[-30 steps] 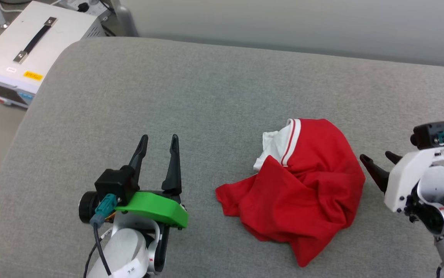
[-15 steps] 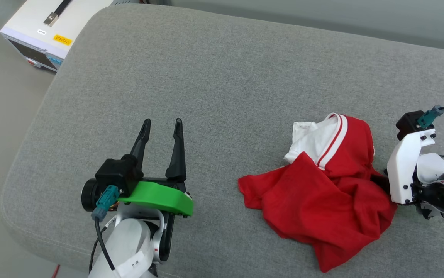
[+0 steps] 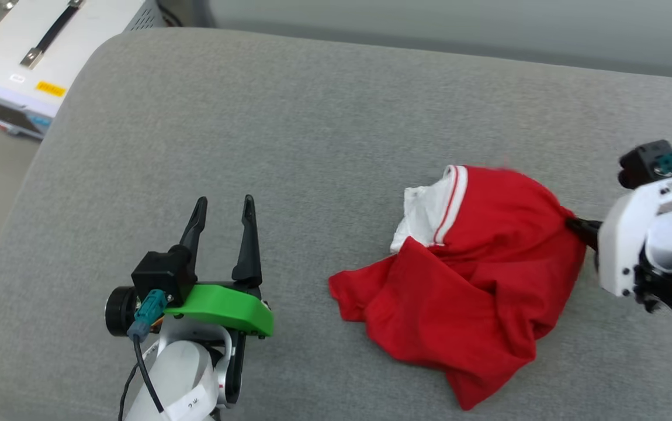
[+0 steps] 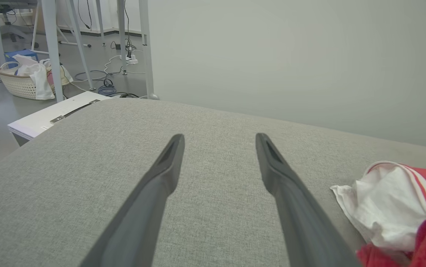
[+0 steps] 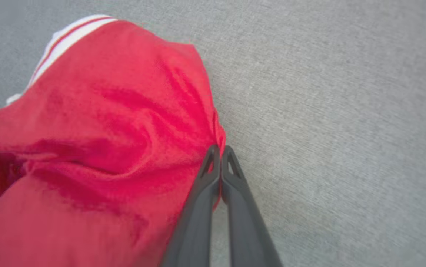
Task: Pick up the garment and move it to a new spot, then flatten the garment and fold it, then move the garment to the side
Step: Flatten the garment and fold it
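- Garment [image 3: 476, 280]: a red jersey T-shirt, crumpled in a heap on the right half of a grey upholstered cushion [image 3: 254, 117]. One white sleeve [image 3: 423, 213] with red stripes along its edge pokes out at the heap's far left side. No lettering is visible.
- Right claw [image 5: 220, 150]: my right wrist view shows its two dark fingers pressed together with no gap between them. Their tips are nipping a small fold at the right edge of the garment, and in the head view the cloth draws to a point toward the claw.
- Left claw [image 3: 224, 202]: spread wide and holding nothing. It sits over bare cushion, well apart from the heap, to its left.
- Off the cushion's far left corner stands a white case [image 3: 26, 52] with a black handle.
- Step in hand, as I judge it: picking the shirt up to carry it to a new spot.
- The pinch looks thin and near the edge, so I would raise the arm slowly and watch for cloth sliding out.
- I would lift until the hanging fabric clears the cushion before moving sideways, so it does not drag or bunch.
- I would aim for the open middle of the cushion, within reach of both claws for flattening.
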Available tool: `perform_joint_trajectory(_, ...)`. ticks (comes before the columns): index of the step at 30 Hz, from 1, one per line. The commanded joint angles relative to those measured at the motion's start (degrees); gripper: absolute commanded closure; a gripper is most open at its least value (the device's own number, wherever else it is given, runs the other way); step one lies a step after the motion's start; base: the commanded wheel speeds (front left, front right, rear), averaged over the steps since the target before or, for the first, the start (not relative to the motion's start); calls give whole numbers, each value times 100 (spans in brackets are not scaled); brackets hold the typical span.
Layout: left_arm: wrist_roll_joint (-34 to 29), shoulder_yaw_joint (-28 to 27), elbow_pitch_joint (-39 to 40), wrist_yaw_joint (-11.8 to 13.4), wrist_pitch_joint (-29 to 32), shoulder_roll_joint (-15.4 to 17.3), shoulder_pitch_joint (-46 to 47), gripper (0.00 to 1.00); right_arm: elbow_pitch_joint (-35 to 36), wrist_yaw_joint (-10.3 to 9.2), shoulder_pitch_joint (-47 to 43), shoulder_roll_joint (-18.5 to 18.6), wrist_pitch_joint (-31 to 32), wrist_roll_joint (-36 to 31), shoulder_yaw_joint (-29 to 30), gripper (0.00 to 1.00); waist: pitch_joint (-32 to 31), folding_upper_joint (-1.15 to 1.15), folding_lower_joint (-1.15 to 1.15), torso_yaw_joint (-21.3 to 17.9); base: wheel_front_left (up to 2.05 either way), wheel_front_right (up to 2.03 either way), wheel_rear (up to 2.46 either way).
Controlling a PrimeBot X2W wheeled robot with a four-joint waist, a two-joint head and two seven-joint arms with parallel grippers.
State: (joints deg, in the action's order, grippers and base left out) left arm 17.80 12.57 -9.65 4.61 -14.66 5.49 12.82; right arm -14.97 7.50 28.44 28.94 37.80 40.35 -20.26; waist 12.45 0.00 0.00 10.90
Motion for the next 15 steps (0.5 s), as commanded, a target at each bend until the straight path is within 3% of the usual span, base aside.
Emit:
perform_joint_trajectory(1, -48, -20, -30, 22, -33, 48, -67, 0, 141, -1, -323, 81, -44, -123, 199, 100, -274, 0, 0, -353, 0, 0, 0)
perform_joint_trajectory(7, -9, -59, -55, 65, 13, 121, -167, 0, 775, -1, -1842, -146, 58, -643, 1552, 100, -452, 0, 0, -678, 0, 0, 0)
perform_joint_trajectory(12, 43, -74, -31, 94, 125, 180, -291, 0, 1247, -1, -3413, -1072, 433, -985, 2430, 100, -500, 0, 0, -838, 0, 0, 0)
perform_joint_trajectory(15, 64, -92, -9, 125, 184, 220, -360, 0, 1357, -1, -3958, -1627, 602, -1068, 2567, 100, -516, 0, 0, -920, 0, 0, 0)
